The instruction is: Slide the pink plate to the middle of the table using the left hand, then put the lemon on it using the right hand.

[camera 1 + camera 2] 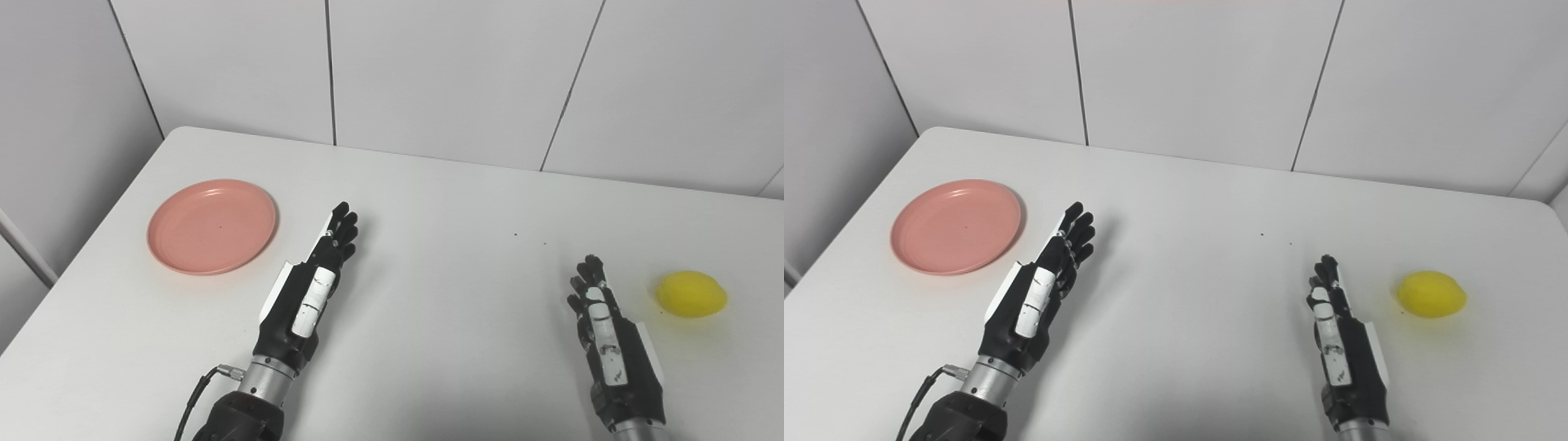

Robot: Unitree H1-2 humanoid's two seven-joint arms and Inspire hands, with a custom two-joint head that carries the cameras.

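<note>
The pink plate lies flat on the white table, towards its left side, with nothing on it. To the right of the plate my left hand hovers edge-on, fingers stretched out and pointing away from me, open and apart from the plate's rim. A yellow lemon rests near the table's right side. My right hand stands open just left of the lemon, fingers straight, holding nothing and not touching the fruit.
Grey wall panels rise directly behind the table's far edge. The table's left edge runs diagonally close to the plate. A black cable loops at my left wrist.
</note>
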